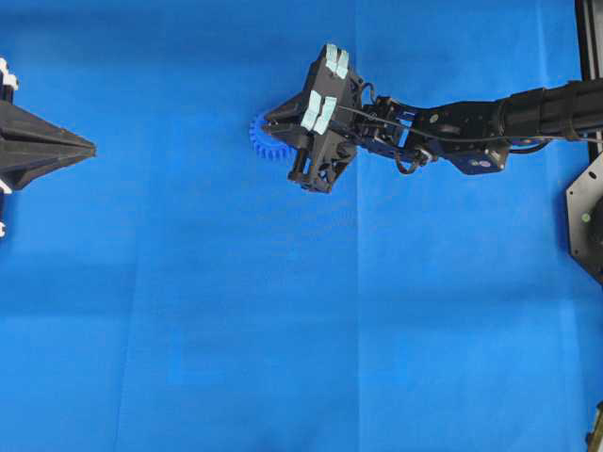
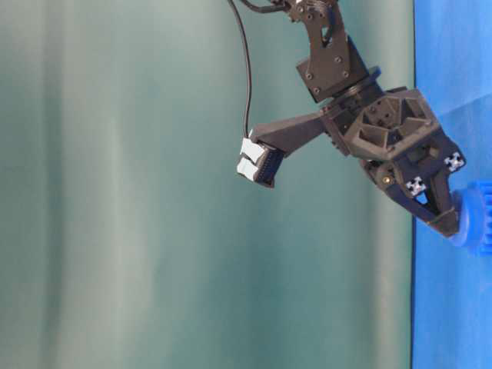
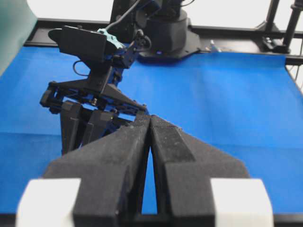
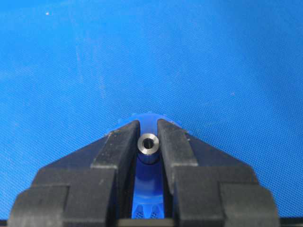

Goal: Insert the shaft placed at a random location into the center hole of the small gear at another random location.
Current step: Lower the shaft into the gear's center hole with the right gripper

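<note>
Shaft (image 4: 148, 144): short silvery metal pin with a hollow end, standing end-on toward the right wrist camera. Pinched between the two black fingers (image 4: 118, 146) of the right gripper (image 4: 148, 142), one finger against each side. Directly over the gear.

Small gear (image 1: 267, 137): bright blue, toothed rim. Lies on the blue cloth left of the table's middle, toward the far side in the overhead view. Mostly covered by the right gripper; only a toothed arc shows at its left. In the right wrist view its blue body (image 4: 147, 182) fills the gap between the fingers under the shaft. The center hole is hidden; whether the shaft has entered it cannot be told.

Right gripper (image 1: 273, 121): narrowed on the shaft, fingertips at the gear. In the table-level view its tip (image 2: 446, 219) touches the gear (image 2: 475, 219).

Left gripper (image 1: 87, 147): at the left edge, well apart from the gear, fingers pressed together with only a thin slit between the pads (image 3: 168, 142), holding nothing.

Cloth (image 1: 283, 330): blue, creased, covering the table.
</note>
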Controlling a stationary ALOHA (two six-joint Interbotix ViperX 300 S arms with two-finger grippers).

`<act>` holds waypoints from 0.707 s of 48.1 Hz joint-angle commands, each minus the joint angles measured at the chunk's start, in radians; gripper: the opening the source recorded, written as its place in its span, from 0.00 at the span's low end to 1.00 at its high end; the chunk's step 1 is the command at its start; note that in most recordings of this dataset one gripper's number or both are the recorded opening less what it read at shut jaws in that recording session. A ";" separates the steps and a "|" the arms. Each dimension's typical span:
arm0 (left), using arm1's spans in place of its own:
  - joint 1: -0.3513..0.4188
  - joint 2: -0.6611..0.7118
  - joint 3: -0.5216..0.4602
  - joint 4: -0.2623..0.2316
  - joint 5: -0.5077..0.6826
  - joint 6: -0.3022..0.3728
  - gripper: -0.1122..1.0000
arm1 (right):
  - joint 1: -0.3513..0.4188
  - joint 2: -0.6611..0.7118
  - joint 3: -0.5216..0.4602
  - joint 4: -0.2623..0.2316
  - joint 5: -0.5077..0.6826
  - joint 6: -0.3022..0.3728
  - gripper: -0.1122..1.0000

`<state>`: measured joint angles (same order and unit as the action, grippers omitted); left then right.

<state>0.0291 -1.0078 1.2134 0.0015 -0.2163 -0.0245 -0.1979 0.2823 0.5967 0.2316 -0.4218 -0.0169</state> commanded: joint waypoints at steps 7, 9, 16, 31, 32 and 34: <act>0.003 0.005 -0.009 0.000 -0.006 0.000 0.10 | 0.005 -0.012 -0.017 0.002 -0.009 -0.002 0.13; 0.003 0.003 -0.009 0.000 -0.006 0.000 0.10 | 0.005 -0.012 -0.018 0.002 -0.009 -0.002 0.13; 0.003 0.003 -0.009 0.000 -0.006 0.000 0.10 | 0.006 -0.012 -0.018 0.002 -0.005 -0.002 0.31; 0.003 0.005 -0.009 0.002 -0.006 0.000 0.10 | 0.005 -0.018 -0.023 0.003 -0.005 -0.002 0.88; 0.003 0.005 -0.009 0.000 -0.006 0.000 0.10 | 0.005 -0.021 -0.023 0.002 -0.005 -0.003 0.87; 0.003 0.003 -0.009 0.002 -0.006 0.000 0.10 | 0.006 -0.028 -0.023 0.002 -0.005 -0.003 0.86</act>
<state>0.0291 -1.0078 1.2149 0.0000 -0.2163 -0.0230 -0.1948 0.2838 0.5937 0.2332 -0.4218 -0.0184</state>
